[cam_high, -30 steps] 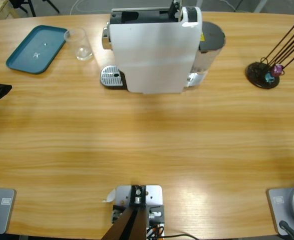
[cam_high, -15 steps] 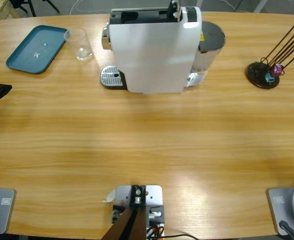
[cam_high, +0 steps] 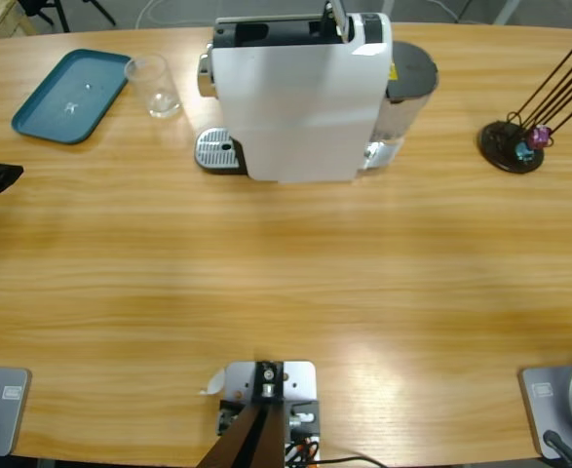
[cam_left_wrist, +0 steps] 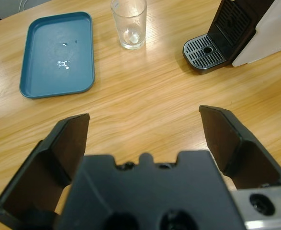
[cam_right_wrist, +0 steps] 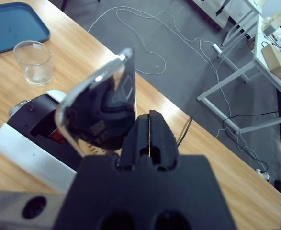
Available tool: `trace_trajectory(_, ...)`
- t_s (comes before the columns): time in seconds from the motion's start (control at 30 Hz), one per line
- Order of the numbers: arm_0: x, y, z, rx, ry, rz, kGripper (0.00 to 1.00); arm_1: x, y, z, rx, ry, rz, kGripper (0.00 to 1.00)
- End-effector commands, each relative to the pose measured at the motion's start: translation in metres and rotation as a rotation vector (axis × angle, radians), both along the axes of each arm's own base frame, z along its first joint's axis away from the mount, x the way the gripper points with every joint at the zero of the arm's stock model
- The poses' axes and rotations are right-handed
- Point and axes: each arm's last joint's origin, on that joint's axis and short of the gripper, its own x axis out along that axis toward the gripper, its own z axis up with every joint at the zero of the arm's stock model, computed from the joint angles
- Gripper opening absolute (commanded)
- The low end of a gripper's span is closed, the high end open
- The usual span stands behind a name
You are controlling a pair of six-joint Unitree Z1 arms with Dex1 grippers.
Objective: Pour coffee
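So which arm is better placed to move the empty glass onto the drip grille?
Probably left: its gripper is open and faces the glass, with bare table between. The right gripper is shut beside the coffee machine's raised lever.

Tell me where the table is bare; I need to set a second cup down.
The wide wooden table in front of the white coffee machine is bare across its width. A smaller patch lies between the machine and the black stick holder. The table left of the machine is crowded by the teal tray, clear glass tumbler and metal drip grate.
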Motion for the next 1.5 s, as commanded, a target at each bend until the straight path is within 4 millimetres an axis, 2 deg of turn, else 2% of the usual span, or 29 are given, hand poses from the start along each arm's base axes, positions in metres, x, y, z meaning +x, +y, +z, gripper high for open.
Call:
trace_trajectory(0.03, -0.001, -0.001, -0.012, 0.035, 0.03, -0.017, 0.991, -0.006, 0.045, -0.046, -0.089, 0.095, 0.121, 0.0)
trace_trajectory(0.37, 0.0, -0.001, -0.012, 0.036, 0.03, -0.017, 0.991, -0.015, 0.068, -0.063, -0.094, 0.134, 0.164, 0.0)
trace_trajectory(1.1, 0.0, -0.001, -0.013, 0.037, 0.032, -0.019, 0.991, -0.012, 0.078, -0.096, -0.103, 0.202, 0.182, 0.0)
trace_trajectory(1.5, 0.0, -0.001, -0.013, 0.036, 0.033, -0.022, 0.991, 0.007, 0.075, -0.112, -0.11, 0.221, 0.135, 0.0)
